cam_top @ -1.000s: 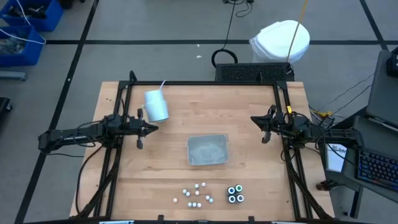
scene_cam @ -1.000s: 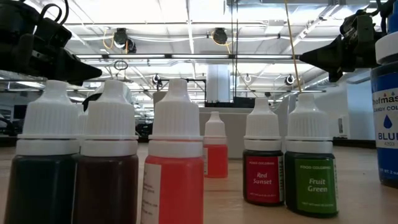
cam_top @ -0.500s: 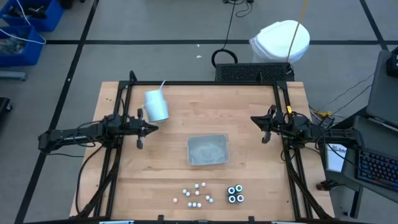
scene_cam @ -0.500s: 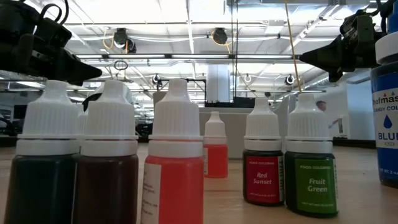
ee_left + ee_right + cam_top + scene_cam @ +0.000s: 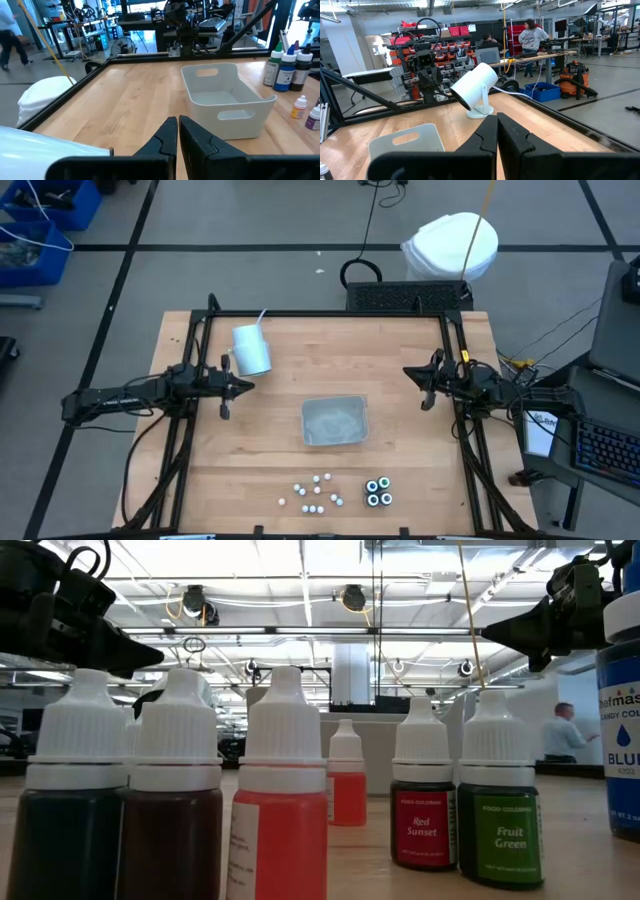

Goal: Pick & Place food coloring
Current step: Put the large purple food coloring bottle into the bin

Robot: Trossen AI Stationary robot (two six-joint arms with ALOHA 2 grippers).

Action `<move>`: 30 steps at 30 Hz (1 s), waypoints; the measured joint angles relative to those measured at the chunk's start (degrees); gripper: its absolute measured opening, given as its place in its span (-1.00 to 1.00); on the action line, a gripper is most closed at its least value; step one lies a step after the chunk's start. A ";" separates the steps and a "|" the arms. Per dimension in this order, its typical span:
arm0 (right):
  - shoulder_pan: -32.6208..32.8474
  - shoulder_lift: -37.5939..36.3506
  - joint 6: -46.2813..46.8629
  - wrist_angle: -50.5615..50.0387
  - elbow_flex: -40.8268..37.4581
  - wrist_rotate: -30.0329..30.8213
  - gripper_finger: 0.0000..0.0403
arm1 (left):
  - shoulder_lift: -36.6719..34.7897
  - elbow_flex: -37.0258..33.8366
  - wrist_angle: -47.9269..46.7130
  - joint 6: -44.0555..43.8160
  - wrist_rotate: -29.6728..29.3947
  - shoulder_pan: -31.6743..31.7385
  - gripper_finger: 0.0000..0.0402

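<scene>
Left gripper (image 5: pixel 245 387): you see its fingers clenched with nothing between them, over the left side of the table (image 5: pixel 330 340), just below the white lamp.
Right gripper (image 5: pixel 410 373): you see it pressed together as well and empty, over the right side of the table, pointing toward the middle.
Left wrist view: your own two dark fingers (image 5: pixel 165 137) meet at a thin seam; beyond them the tray (image 5: pixel 227 97) sits on the wood, and several bottles (image 5: pixel 287 70) stand past it.
Right wrist view: the fingers (image 5: pixel 487 135) touch along their length; ahead you find the white lamp standing on its base and one corner of the tray (image 5: pixel 407 142).
Food coloring (image 5: pixel 318 493): look near the front edge of the table, where the tiny white-capped bottles stand in a loose cluster, well apart from both grippers.
Larger round bottles (image 5: pixel 378 492): four of them sit packed in a square just right of the small cluster.
Clear tray (image 5: pixel 335 421): it lies at mid-table, between the two grippers and just behind the bottles.
White lamp (image 5: pixel 252 348): it stands toward the back left of the table, with its cord running out toward the rear edge.
Low view: you see the bottles up close and upright, among them one labelled Red Sunset (image 5: pixel 422 798) and one labelled Fruit Green (image 5: pixel 498 805) side by side.
Background: a person (image 5: pixel 563 735) shows far off in the room.
</scene>
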 joint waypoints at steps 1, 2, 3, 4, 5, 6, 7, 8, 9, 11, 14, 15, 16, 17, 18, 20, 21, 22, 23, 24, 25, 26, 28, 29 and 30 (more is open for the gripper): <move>-0.01 -0.01 0.00 0.00 0.00 0.00 -1.00 | 0.02 0.02 0.02 -0.64 0.00 -0.02 -0.87; -0.01 -0.01 0.00 -0.01 0.00 0.01 -1.00 | 0.00 0.02 0.04 -0.97 -0.01 0.00 -0.87; -0.02 -0.02 0.00 0.00 0.00 0.00 -1.00 | 0.00 0.02 0.15 -1.25 0.00 0.00 -0.87; 0.00 -0.02 0.00 0.00 0.00 0.02 -1.00 | 0.02 0.02 0.35 -1.42 -0.01 -0.01 -0.87; 0.00 0.00 0.00 -0.01 0.00 0.02 -1.00 | 0.02 0.02 0.68 -1.65 0.00 -0.01 -0.87; -0.02 -0.01 0.00 0.00 0.00 0.01 -1.00 | 0.02 0.02 1.20 -1.71 0.01 0.00 -0.87; -0.02 0.00 0.00 0.00 0.00 0.00 -1.00 | 0.00 0.02 1.75 -1.77 0.07 -0.02 -0.87; 0.00 -0.02 0.00 0.00 0.00 0.02 -1.00 | -0.01 0.02 2.01 -1.86 0.37 0.00 -0.87; -0.02 0.00 0.00 0.00 0.00 0.00 -1.00 | -0.01 0.02 2.04 -2.24 0.60 0.00 -0.87; -0.01 -0.01 0.00 0.00 0.00 0.01 -1.00 | 0.02 0.02 2.43 -2.34 0.37 -0.02 -0.87; 0.00 0.00 0.00 0.01 0.00 0.00 -1.00 | -0.01 0.04 3.72 -2.33 -1.04 0.00 -0.87; -0.02 0.00 -0.01 0.11 0.00 0.00 -1.00 | -0.01 0.04 3.61 -2.19 -1.49 -0.02 -0.87; -0.02 0.00 -0.02 0.42 0.00 0.02 -1.00 | 0.02 0.04 3.55 -2.18 -2.23 -0.02 -0.87; -0.01 -0.02 0.00 0.56 0.00 0.02 -1.00 | 0.02 0.04 3.49 -2.31 -2.95 0.00 -0.87; -0.02 -0.02 -0.02 0.63 0.00 0.02 -1.00 | -0.01 0.04 3.25 -2.93 -3.53 -0.02 -0.87; -0.02 0.18 -2.03 1.87 0.00 0.02 -1.00 | 0.02 0.04 2.83 -4.60 -4.04 0.00 -0.87; -0.02 0.31 -3.78 3.45 0.00 0.00 -1.00 | 0.01 0.04 2.91 -4.96 -4.06 0.00 -0.87; -0.02 0.33 -5.42 5.28 -0.01 0.01 -1.00 | 0.00 0.04 3.00 -4.98 -4.06 0.00 -0.87; -0.01 0.34 -6.83 7.87 0.00 -0.02 -1.00 | 0.02 0.04 2.98 -4.84 -4.06 -0.02 -0.87; 0.03 0.35 -8.00 11.31 0.14 -0.27 -1.00 | 0.02 0.04 2.93 -4.82 -4.11 -0.02 -0.87; 0.07 0.32 -8.84 14.35 0.54 -1.15 -1.00 | 0.02 0.04 2.96 -4.81 -4.42 -0.02 -0.87; 0.22 0.31 -9.51 16.29 1.27 -2.09 -1.00 | 0.02 0.04 2.96 -4.81 -4.91 -0.01 -0.87; 0.88 0.37 -11.35 15.88 3.43 -4.37 -1.00 | 0.02 0.04 2.96 -4.82 -6.12 -0.01 -0.87; 1.52 0.90 -12.06 13.55 4.56 -4.59 -1.00 | 0.02 0.04 2.95 -4.85 -6.89 0.00 -0.87; 2.27 1.87 -12.59 12.23 6.36 -4.60 -1.00 | 0.02 0.04 2.96 -4.85 -7.73 -0.02 -0.87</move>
